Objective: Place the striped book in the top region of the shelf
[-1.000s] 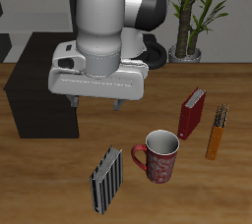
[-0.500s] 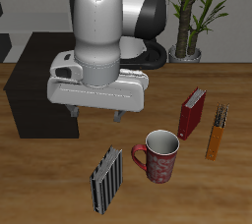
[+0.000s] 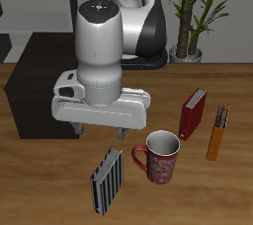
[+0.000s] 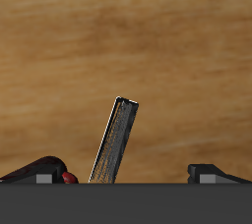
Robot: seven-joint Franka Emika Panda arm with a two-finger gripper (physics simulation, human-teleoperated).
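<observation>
Shelf: the shelf (image 3: 40, 86) stands behind your arm, dark and boxy, well apart from the mug.
Gripper: your gripper (image 3: 99, 130) hangs above the book; its two fingers stand wide apart, holding nothing.
Mug: the red mug (image 3: 159, 157) is your landmark, near the table's front.
Striped book: the striped book (image 3: 106, 180) stands upright on edge just beside the mug, long axis vertical, slightly tilted (image 4: 115, 141).

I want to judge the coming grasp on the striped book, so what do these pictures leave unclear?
- Gripper, exterior view: its body covers most of the fingers, so the jaw gap is unclear; the wrist view shows both fingertips, wide apart.
- Striped book, wrist view: lower end cut off by the gripper body.
- Shelf, exterior view: the arm hides part, and the open front faces away.
</observation>
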